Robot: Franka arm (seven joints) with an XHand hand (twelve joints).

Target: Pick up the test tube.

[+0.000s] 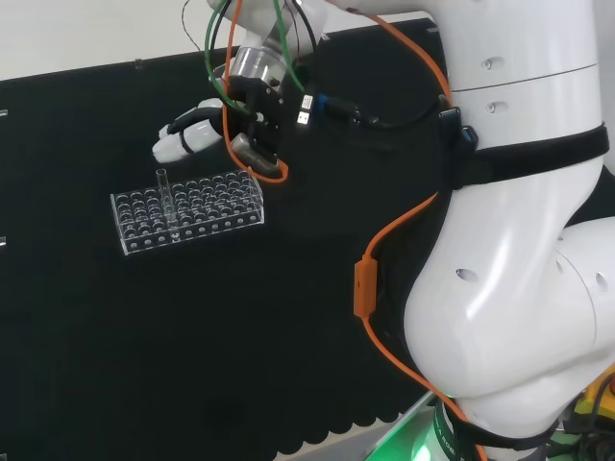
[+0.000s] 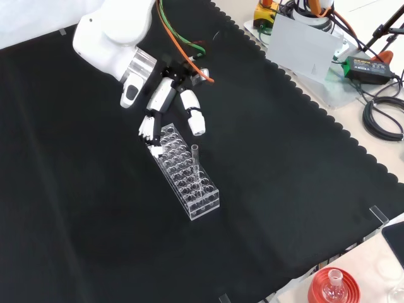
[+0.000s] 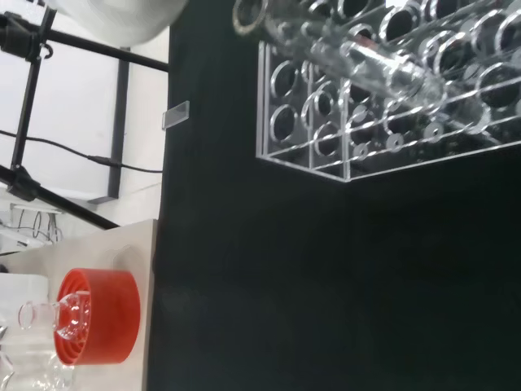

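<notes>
While the head view looks over the arm's white links, the hand (image 1: pixel 192 133) hangs above the black cloth (image 1: pixel 144 365) just beyond the far end of the clear rack (image 1: pixel 187 212), its white fingers (image 1: pixel 171 146) stretched out and relaxed, curled round nothing. One test tube (image 1: pixel 163 197) stands upright in the rack, in a hole toward the rack's left part in this view, its open mouth rising above the rack's top plate and apart from the fingers. The front view turns the scene about a quarter: there the rack (image 2: pixel 187 179) runs slantwise down the cloth, the hand (image 2: pixel 165 101) comes in from the top with its fingertips (image 2: pixel 153 149) at or just over the rack's upper end, whether touching cannot be told, and the tube (image 2: pixel 196 162) stands near the rack's middle, below the thumb (image 2: pixel 194 114). That view also takes in what the head view leaves out: a red ribbed stand (image 2: pixel 332 287) carrying a small clear flask (image 2: pixel 332 278) at the bottom right, off the cloth. The wrist view shows the tube (image 3: pixel 342 50) close, lying across the picture over the rack's (image 3: pixel 326 122) round holes, and the red stand (image 3: pixel 96 316) with its flask (image 3: pixel 49 314) on the pale bench. Counted: one tube, one rack, one hand, one red stand, one flask in it, and more clear glassware beside it.
</notes>
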